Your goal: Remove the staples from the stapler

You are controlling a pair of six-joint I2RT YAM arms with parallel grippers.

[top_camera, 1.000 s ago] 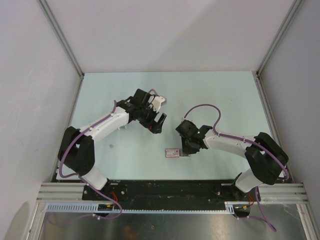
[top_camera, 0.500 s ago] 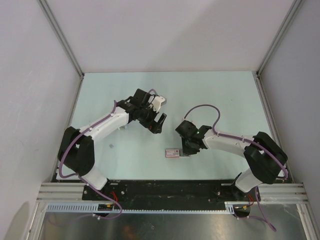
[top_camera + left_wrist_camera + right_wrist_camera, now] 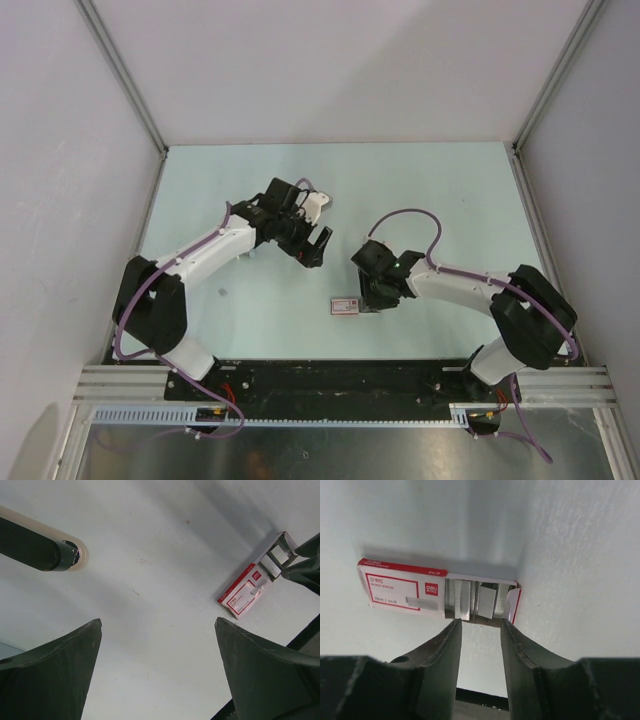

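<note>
Poises right gripper [image 3: 480, 625], narrowly parted and empty, at open end of staple box [image 3: 402, 587] showing grey staples [image 3: 470, 600]; holds left gripper [image 3: 157, 622] wide, empty, well apart.

Overhead, two wrist close-ups, same staple box [image 3: 346, 305]

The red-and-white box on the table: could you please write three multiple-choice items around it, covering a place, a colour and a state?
1. Where does the red-and-white box lie?
A) against the far wall
B) beside the left arm's base
C) just ahead of the right end effector
2. What colour are the staples in its open end?
A) gold
B) silver-grey
C) black
3. How is the left end effector?
A) open and empty
B) shut
C) gripping the box
Answers: 1 C, the wrist view shows it pointing at the box's open end; 2 B, they shine metallic grey; 3 A, wide apart, nothing between.
</note>
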